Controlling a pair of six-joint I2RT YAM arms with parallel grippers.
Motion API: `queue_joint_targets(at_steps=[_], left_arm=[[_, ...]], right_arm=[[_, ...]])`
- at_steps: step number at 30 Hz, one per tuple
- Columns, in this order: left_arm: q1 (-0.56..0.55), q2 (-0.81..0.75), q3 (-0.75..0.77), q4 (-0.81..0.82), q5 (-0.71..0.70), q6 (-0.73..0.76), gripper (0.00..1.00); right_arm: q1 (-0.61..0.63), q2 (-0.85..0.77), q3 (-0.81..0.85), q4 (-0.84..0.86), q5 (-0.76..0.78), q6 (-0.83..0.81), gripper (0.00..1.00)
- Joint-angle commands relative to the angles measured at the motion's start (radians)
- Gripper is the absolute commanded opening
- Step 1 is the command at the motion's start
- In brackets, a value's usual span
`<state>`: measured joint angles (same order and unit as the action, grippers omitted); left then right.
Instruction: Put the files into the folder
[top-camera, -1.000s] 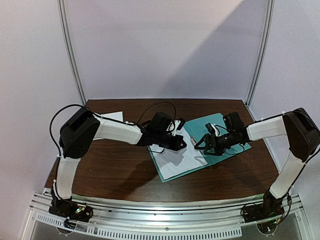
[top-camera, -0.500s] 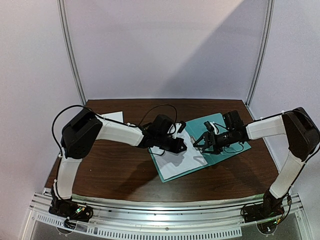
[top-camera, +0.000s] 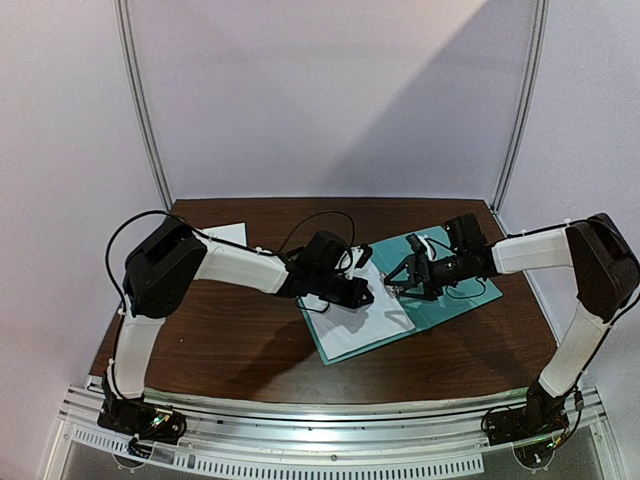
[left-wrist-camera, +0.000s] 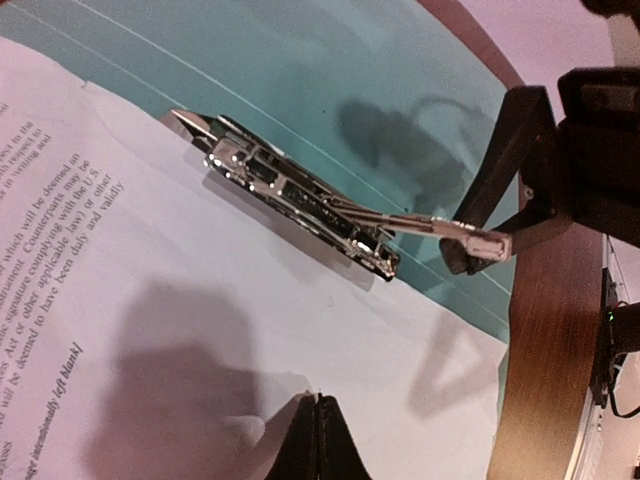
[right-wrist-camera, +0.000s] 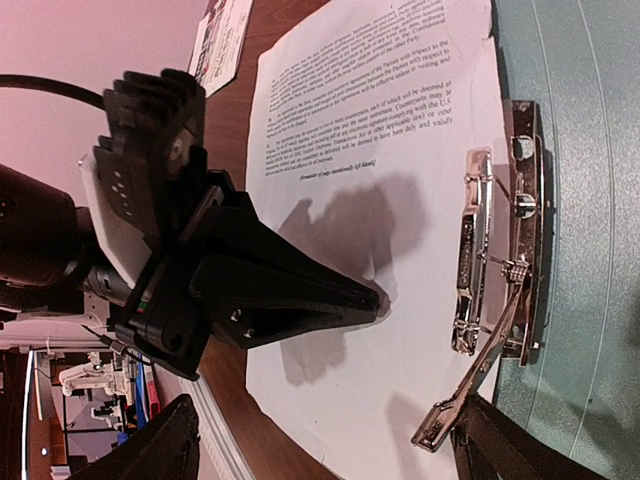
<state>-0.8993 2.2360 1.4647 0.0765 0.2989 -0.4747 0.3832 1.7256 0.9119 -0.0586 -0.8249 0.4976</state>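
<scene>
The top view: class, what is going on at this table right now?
The left gripper, shut, presses its tip on the white text sheet, which lies in the open teal folder. The right gripper, open, has one finger against the raised lever of the metal clip. The second sheet lies at the table's far left, not yet filed.

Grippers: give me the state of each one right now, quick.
Left gripper: closed, tips down on the printed sheet, gripping nothing.
Right gripper: open, one finger against the raised clip lever.
</scene>
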Motion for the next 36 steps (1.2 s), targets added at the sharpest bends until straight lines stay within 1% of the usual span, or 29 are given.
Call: queue_joint_targets(at_steps=[1, 17, 23, 25, 28, 30, 32, 36], left_arm=[[-0.02, 0.028, -0.017, -0.006, 0.0, 0.011, 0.0], [-0.018, 0.014, -0.03, 0.025, 0.024, -0.009, 0.0], [-0.011, -0.028, -0.024, 0.022, 0.028, -0.01, 0.01], [-0.005, -0.044, -0.024, 0.015, 0.02, -0.005, 0.06], [0.005, -0.069, -0.015, -0.01, 0.004, 0.017, 0.23], [0.01, -0.082, 0.002, -0.038, -0.022, 0.041, 0.33], [0.013, -0.088, 0.027, -0.069, -0.048, 0.071, 0.35], [0.023, -0.08, 0.091, -0.149, -0.068, 0.129, 0.36]], right_arm=[[-0.005, 0.022, 0.051, 0.01, -0.008, 0.008, 0.87], [-0.004, 0.107, 0.172, 0.017, -0.017, 0.019, 0.87], [-0.004, 0.094, 0.22, -0.036, -0.009, -0.018, 0.87], [-0.004, 0.075, 0.237, -0.08, 0.005, -0.047, 0.87], [-0.005, 0.037, 0.24, -0.124, 0.037, -0.099, 0.87], [-0.005, 0.009, 0.227, -0.15, 0.088, -0.131, 0.87], [-0.005, -0.028, 0.2, -0.162, 0.168, -0.153, 0.87], [-0.005, -0.102, 0.13, -0.173, 0.335, -0.174, 0.87]])
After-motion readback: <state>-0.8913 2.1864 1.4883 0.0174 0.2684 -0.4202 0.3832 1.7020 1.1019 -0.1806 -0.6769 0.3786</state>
